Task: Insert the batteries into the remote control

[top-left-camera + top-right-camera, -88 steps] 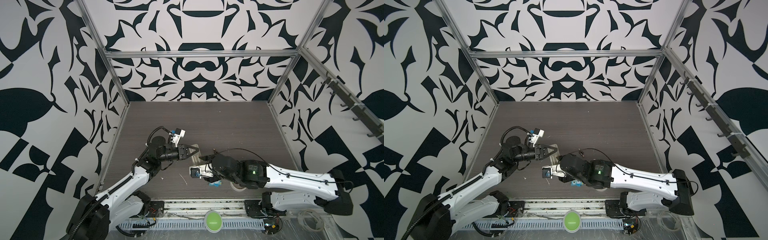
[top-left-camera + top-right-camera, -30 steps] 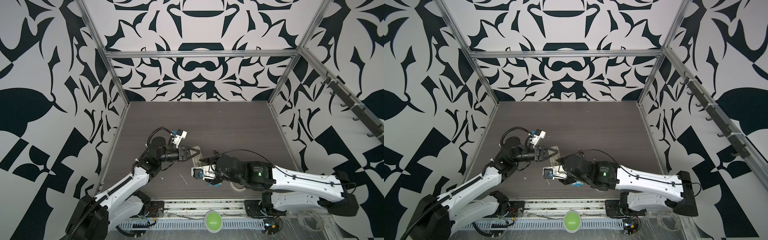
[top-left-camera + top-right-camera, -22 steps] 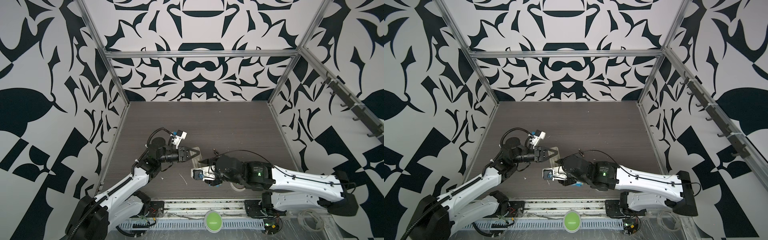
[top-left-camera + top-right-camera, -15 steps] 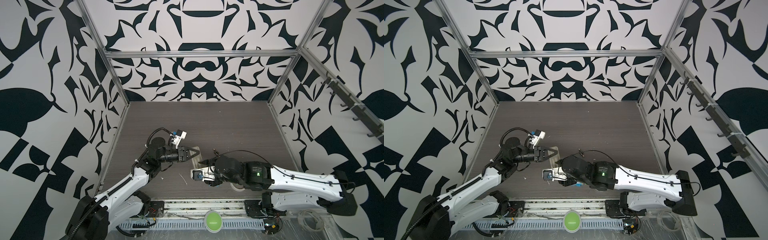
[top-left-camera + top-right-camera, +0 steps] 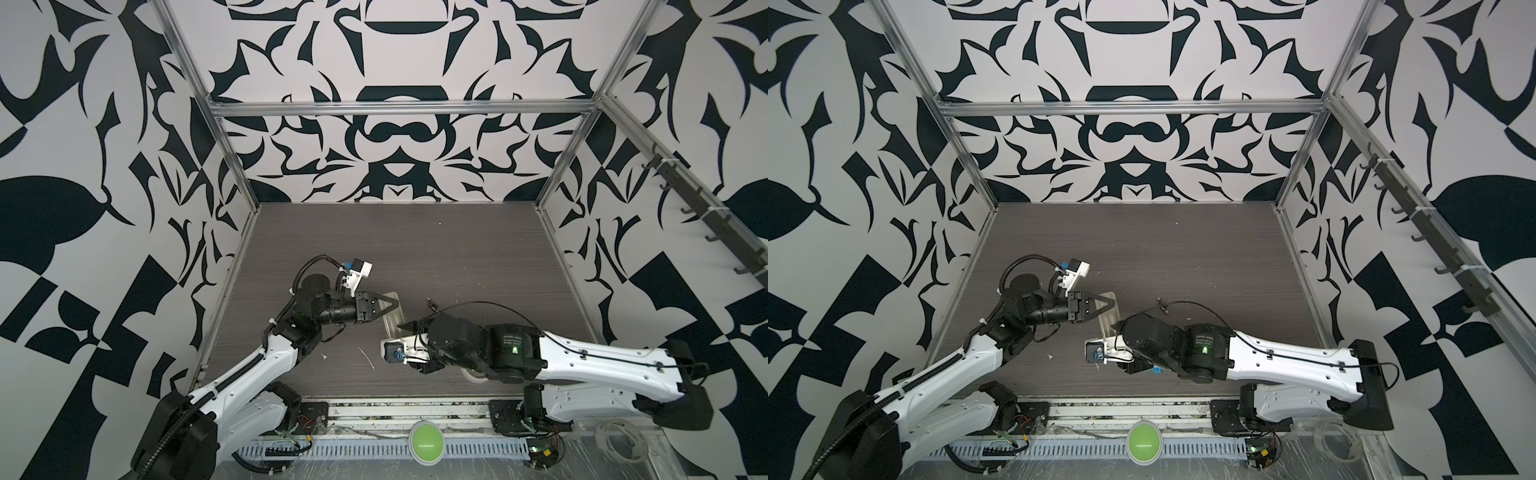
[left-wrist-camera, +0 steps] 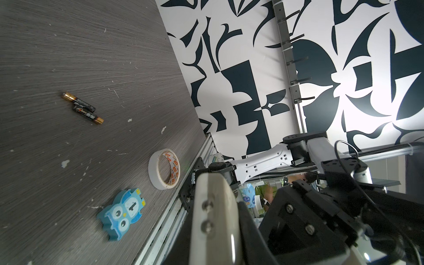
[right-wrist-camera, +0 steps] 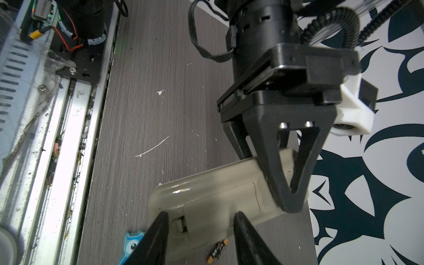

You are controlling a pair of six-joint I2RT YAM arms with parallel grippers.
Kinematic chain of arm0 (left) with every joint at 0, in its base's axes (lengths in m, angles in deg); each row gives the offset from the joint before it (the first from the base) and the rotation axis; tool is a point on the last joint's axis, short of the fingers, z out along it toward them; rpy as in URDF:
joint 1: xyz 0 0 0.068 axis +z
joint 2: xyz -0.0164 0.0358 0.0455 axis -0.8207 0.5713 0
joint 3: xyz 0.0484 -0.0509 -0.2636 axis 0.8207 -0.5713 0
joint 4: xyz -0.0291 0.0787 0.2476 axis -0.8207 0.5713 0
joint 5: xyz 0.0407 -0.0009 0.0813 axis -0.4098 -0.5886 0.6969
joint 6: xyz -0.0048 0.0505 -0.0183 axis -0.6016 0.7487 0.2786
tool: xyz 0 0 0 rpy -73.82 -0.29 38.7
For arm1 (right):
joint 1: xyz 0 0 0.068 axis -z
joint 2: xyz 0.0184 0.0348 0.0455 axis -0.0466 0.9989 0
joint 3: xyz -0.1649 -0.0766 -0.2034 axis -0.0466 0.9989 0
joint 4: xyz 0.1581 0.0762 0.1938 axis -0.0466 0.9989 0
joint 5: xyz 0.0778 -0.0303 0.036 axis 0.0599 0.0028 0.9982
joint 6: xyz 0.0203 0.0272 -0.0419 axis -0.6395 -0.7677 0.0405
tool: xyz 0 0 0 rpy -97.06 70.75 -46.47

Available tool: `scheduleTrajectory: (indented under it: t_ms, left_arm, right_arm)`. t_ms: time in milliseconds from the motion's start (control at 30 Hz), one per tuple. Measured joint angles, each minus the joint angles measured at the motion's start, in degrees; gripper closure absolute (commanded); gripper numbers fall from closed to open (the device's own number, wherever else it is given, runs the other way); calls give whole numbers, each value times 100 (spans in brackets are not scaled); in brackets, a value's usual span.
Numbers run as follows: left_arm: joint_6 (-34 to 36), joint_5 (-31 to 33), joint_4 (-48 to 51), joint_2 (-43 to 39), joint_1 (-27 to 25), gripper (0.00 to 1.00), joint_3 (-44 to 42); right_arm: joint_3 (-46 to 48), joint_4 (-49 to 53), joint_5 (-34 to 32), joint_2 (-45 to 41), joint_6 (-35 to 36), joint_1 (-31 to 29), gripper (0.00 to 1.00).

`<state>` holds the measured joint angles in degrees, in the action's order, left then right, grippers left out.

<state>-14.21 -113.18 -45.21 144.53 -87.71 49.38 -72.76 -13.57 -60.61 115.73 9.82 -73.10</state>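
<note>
The left gripper [image 5: 392, 306] is kept clenched on the remote control [image 7: 213, 190]; the parted right gripper [image 7: 199, 218] has been brought to its cover [image 7: 220, 202], which is not yet removed.

Off-white remote control [image 7: 213, 195], black gold-tipped batteries [image 6: 82, 104], blue owl tile [image 6: 121, 215], grey woodgrain table [image 6: 68, 46]

L arm [image 5: 257, 370], R arm [image 5: 602, 365]: white shells, blk joints, blk bases. L claw [image 5: 392, 306]: blk, triangular w/ cut-outs, 2 silver screws [image 7: 284, 125]. R claw [image 7: 200, 214]: blk, tapered. Ribbed blk cable [image 5: 309, 266], white cam housing [image 5: 358, 272], green LED [image 5: 515, 350].
</note>
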Motion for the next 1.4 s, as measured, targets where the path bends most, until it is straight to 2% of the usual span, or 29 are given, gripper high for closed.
scheduleTrajectory:
  t_ms: [767, 1400]
  left_arm:
    - [92, 129, 79, 48, 44, 100, -92]
    - [-181, 251, -413, 109, 94, 100, -190]
  right_arm:
    - [-52, 28, -341, 310, 234, -24, 55]
    - [160, -306, -758, 138, 164, -76, 57]
